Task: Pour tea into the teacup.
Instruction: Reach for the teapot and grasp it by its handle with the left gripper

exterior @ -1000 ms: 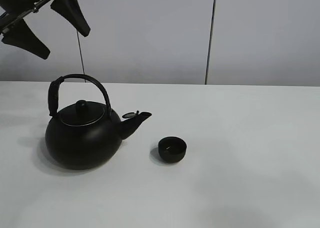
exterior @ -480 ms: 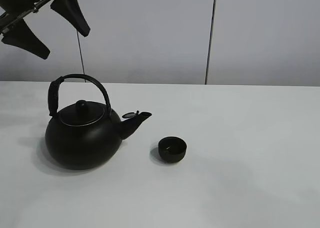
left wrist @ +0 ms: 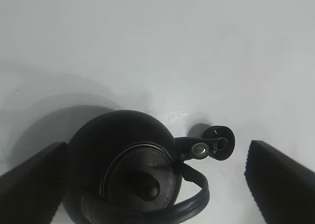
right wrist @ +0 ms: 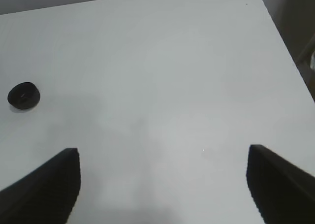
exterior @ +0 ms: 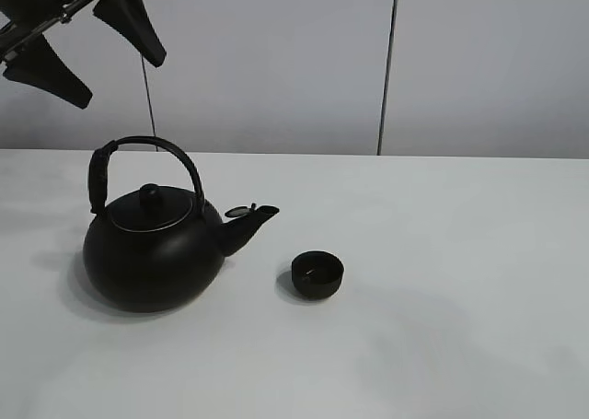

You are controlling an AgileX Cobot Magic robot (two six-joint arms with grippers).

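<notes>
Matte-black teacup (exterior: 317,274) far below the left gripper (exterior: 121,81), just past the spout (exterior: 253,218)
Judged risk: this cup is tiny against the kettle (exterior: 152,253), so a fast tilt or a loose hold on the arched handle (exterior: 175,152) could overshoot its rim or topple it; it looks low, round, handleless, standing rim up; the left fingers hang spread wide above the kettle, holding nothing, and the right gripper (right wrist: 162,150), also splayed, hangs over the white table (exterior: 460,253) with the cup well off to one side
</notes>
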